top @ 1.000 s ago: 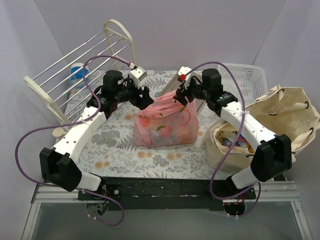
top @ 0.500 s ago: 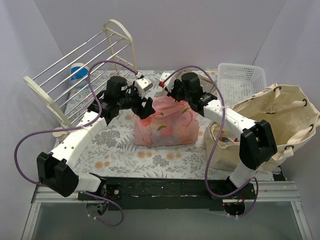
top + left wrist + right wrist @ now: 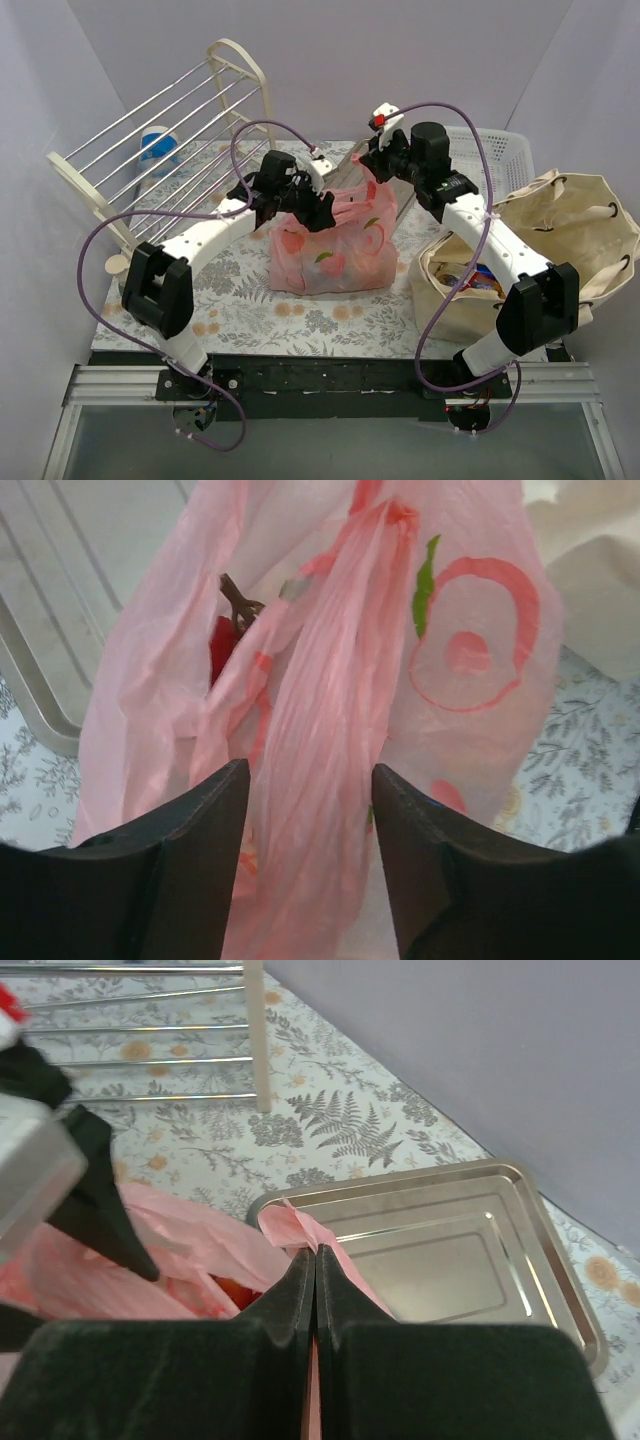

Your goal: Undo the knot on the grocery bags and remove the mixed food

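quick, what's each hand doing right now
left hand: open, straddling a bunched strip of the pink bag
right hand: closed, pinching a strip of the pink bag

Rack [image 3: 160, 125] blocks left, canvas tote [image 3: 570, 230] right; open tablecloth [image 3: 300, 315] before pink bag [image 3: 335, 255].

The left arm [image 3: 210, 235] and right arm [image 3: 490, 235] both reach to the upper centre of the top view. The left gripper [image 3: 310, 780], jaws apart, straddles a fold of the bag [image 3: 330, 660], perhaps brushing it. The right gripper [image 3: 315, 1260], jaws closed, pinches a strip of the bag.
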You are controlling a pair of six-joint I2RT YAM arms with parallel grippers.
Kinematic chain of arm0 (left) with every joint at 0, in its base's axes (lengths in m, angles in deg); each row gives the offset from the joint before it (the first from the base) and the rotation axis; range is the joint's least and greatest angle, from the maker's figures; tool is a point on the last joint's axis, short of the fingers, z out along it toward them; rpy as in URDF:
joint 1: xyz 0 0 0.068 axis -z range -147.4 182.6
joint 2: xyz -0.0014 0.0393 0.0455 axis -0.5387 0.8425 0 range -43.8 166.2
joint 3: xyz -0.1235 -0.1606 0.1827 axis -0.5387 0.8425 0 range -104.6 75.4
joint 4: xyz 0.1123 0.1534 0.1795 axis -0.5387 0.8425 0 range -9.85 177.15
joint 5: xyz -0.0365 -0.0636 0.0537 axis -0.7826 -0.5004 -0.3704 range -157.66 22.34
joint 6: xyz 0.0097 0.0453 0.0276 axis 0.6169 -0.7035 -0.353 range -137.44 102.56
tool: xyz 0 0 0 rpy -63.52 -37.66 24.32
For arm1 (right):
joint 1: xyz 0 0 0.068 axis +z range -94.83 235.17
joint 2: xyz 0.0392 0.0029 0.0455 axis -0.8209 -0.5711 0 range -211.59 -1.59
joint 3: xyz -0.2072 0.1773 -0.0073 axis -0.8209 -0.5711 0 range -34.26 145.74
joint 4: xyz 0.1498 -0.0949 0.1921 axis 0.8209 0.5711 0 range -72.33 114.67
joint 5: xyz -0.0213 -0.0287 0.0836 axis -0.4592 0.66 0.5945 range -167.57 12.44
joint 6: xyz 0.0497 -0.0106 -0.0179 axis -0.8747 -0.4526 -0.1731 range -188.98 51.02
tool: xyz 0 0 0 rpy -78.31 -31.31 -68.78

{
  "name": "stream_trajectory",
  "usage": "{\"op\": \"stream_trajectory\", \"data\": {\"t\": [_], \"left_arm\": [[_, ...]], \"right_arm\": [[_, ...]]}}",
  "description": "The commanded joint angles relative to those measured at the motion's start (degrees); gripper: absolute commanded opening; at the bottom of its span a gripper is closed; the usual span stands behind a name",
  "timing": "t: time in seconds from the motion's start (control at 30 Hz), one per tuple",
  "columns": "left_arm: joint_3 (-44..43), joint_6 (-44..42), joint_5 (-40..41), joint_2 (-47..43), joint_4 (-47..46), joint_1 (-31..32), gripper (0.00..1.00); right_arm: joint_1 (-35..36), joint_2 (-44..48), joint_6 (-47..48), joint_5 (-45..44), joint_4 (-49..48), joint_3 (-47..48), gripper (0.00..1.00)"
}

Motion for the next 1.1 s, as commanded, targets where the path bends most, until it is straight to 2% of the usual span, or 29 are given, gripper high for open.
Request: {"op": "stream_trajectory", "data": {"t": [0.0,0.03,0.07,0.1,0.17,0.23,0.27,0.33,0.43,0.53,0.63,0.7,0.73,0.83,0.9,0.93,1.07], "left_arm": [[-6.6,0.2,-0.6,3.8,0.8,0.3,0.45],[-8.3,0.1,-0.5,4.3,1.6,0.2,0.41],[-9.0,-0.1,-0.4,4.4,2.7,0.2,0.31],[-9.3,-0.5,-0.5,3.6,3.2,0.2,0.25],[-9.9,-2.9,1.3,1.9,4.0,0.0,0.00],[-10.2,-5.0,5.1,-2.3,3.9,-0.4,0.00],[-10.1,-6.4,10.0,-4.1,2.1,-0.9,0.00],[-9.5,-7.5,13.1,-9.3,-0.8,-3.4,0.00],[-9.3,-14.1,17.5,-12.7,-5.1,-4.6,0.00],[-15.0,-16.0,20.4,-12.3,-8.2,-4.6,0.00],[-24.6,-14.7,23.2,-10.1,-6.6,-4.6,0.00],[-26.8,-14.0,23.1,-11.1,-3.4,-4.6,0.00],[-26.0,-14.9,20.4,-12.1,-1.5,-4.6,0.00],[-15.2,-17.0,15.8,-18.8,6.0,-4.6,0.00],[-8.3,-18.5,13.7,-25.7,11.0,-4.6,0.00],[-0.7,-17.8,13.5,-28.1,11.4,-4.6,0.00],[11.9,-16.8,10.2,-39.6,18.7,-4.5,0.00]], "right_arm": [[0.1,2.3,-3.2,1.9,-0.6,-1.6,0.01],[0.1,2.4,-3.0,1.8,-0.5,-1.8,0.01],[0.0,2.5,-2.9,1.7,-0.6,-1.7,0.01],[0.1,2.4,-2.8,1.6,-0.5,-1.8,0.01],[-0.1,1.9,-3.6,0.9,-2.5,-0.8,0.01],[-0.5,0.7,-4.7,0.5,-3.8,1.4,0.01],[-0.5,-1.2,-5.2,0.0,-4.4,4.6,0.01],[-0.6,-3.2,-4.9,-0.5,-6.2,8.6,0.01],[-1.8,-7.0,-5.5,-1.3,-6.8,17.9,0.01],[-3.6,-9.0,-7.7,-0.2,-6.7,24.8,0.01],[-4.4,-6.9,-7.2,2.5,-4.3,25.3,0.01],[-4.6,-2.5,-7.1,4.3,-2.6,21.5,0.01],[-4.6,-0.6,-6.6,5.1,-2.6,15.6,0.01],[-4.6,5.8,-7.3,6.8,-2.3,4.5,0.01],[-4.5,8.2,-8.1,7.7,-1.5,0.4,0.01],[-4.5,8.8,-9.2,9.0,-1.5,-1.3,0.01],[-3.9,11.2,-10.0,11.9,0.5,-9.8,0.01]]}}
